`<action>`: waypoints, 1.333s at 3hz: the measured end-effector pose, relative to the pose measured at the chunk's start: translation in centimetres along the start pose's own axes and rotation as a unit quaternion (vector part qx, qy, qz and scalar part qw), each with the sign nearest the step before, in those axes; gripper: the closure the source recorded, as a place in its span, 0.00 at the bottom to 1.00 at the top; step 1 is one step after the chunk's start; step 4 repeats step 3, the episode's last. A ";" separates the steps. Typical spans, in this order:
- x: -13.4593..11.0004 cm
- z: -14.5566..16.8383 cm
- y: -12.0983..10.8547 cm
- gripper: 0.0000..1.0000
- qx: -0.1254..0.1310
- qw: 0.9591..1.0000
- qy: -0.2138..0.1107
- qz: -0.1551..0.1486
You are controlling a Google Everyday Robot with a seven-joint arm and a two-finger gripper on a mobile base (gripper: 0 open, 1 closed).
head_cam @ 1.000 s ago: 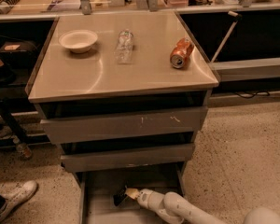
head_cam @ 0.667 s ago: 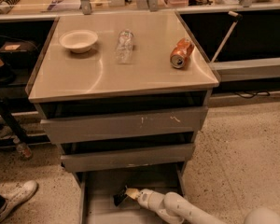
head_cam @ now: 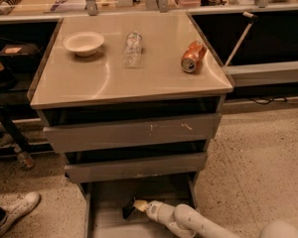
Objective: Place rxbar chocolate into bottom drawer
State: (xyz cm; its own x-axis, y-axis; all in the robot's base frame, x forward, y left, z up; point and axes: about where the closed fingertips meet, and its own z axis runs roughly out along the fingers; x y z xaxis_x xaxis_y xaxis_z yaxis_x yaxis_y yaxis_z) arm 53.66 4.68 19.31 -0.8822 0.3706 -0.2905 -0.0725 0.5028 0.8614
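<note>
Camera view: placement step, bar inside the drawer, release under way.
I have the gripper at 6 o'clock in the frame, reached into the open bottom drawer and releasing the rxbar chocolate. The bar sits tilted at the gripper's 9 o'clock, low over the drawer floor; whether it touches I cannot tell. Next, as I judge it: finish spreading the fingers, withdraw toward 5 o'clock under the middle drawer.

Tan tool in grey drawer, black bar
</note>
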 end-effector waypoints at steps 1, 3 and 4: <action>0.0 0.0 0.0 0.11 0.000 1.000 0.000 0.000; 0.0 0.0 0.0 0.00 0.000 1.000 0.000 0.000; 0.0 0.0 0.0 0.00 0.000 1.000 0.000 0.000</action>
